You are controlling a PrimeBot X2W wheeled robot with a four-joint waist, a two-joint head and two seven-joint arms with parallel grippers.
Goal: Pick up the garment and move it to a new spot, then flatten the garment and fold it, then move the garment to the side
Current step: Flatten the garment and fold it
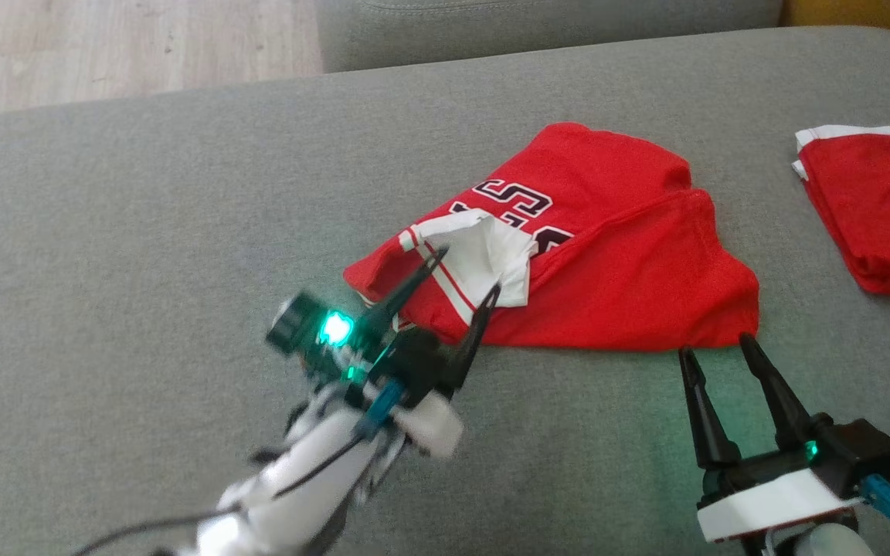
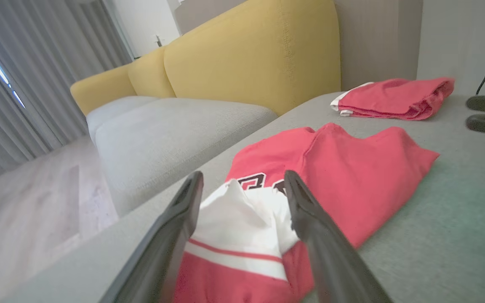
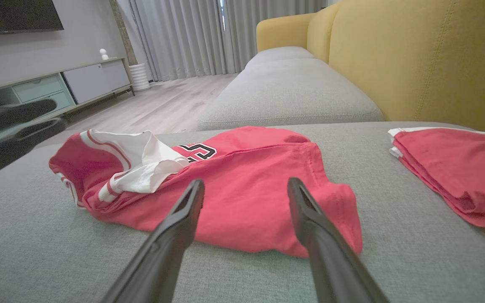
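While the red garment [image 1: 607,262] is lying half-folded on the grey sofa cushion [image 1: 144,232], flattening, folding and moving aside are looking unfinished. Left gripper [image 1: 468,270] is hanging open astride its bunched white end, right gripper [image 1: 715,344] is sitting open beside the near hem. Cloth contact is proving hard to tell, and folds are hiding part of the lettering.
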